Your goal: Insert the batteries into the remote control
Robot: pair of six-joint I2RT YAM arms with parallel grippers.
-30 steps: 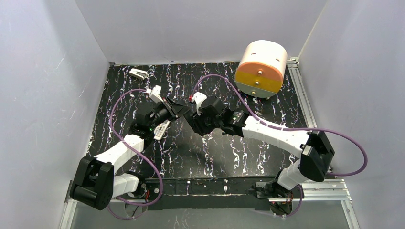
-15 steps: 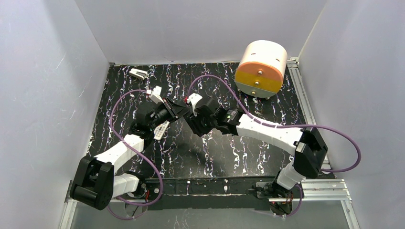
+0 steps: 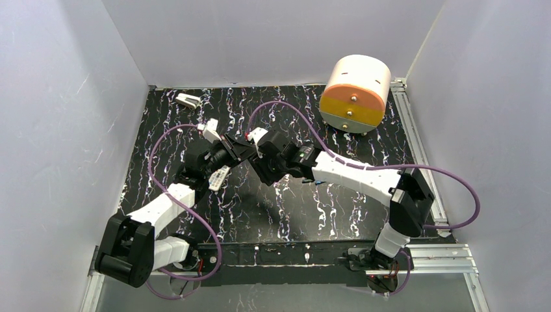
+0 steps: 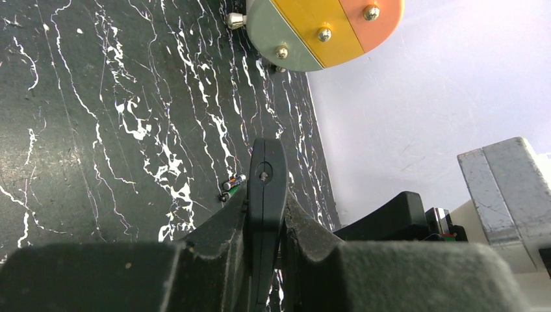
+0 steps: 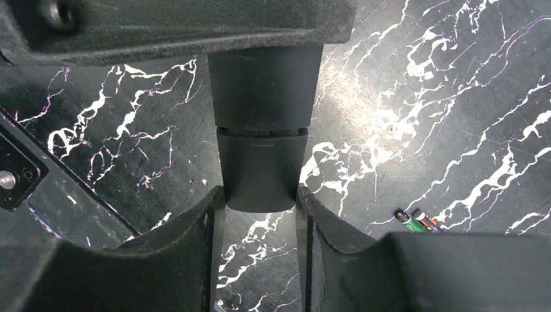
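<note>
We've got the left gripper (image 4: 265, 203) and right gripper (image 5: 261, 201) both gripping one black strip (image 4: 266, 166), which looks like a handover. The remote control (image 3: 219, 177) lies beside the left arm (image 3: 162, 205). The batteries (image 5: 416, 221) sit loose near the right arm (image 3: 354, 175), so no loading yet, we reckon.

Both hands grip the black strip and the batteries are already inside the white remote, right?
No: the small green and blue cylindrical batteries lie loose on the black marbled table, per the right wrist view. The left hand and right hand both grip the long flat black strip.
</note>
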